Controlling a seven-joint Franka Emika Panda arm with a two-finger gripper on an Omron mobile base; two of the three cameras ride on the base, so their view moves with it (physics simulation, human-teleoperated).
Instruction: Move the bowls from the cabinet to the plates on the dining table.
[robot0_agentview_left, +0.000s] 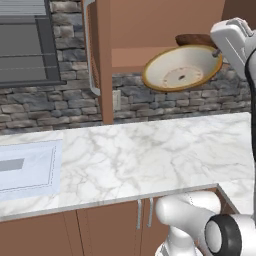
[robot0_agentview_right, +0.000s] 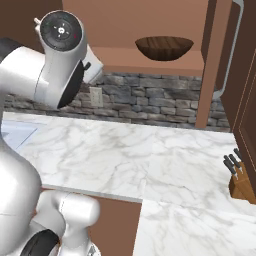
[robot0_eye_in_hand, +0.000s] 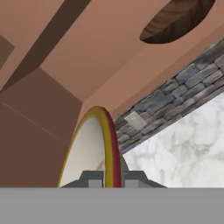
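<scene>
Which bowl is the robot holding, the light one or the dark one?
The cream bowl with the tan rim: the pincer is shut on its edge and it hangs tilted in the air. The dark wooden bowl sits on the cabinet shelf.

A glossy white arm with rounded links, dark joint bands and a black round end cap.

Grey stone wall behind white marble bench. Wall outlet set in the stone. Window with blinds upper left, sink below it. Knife block at right. Brown base cabinets underneath.
</scene>
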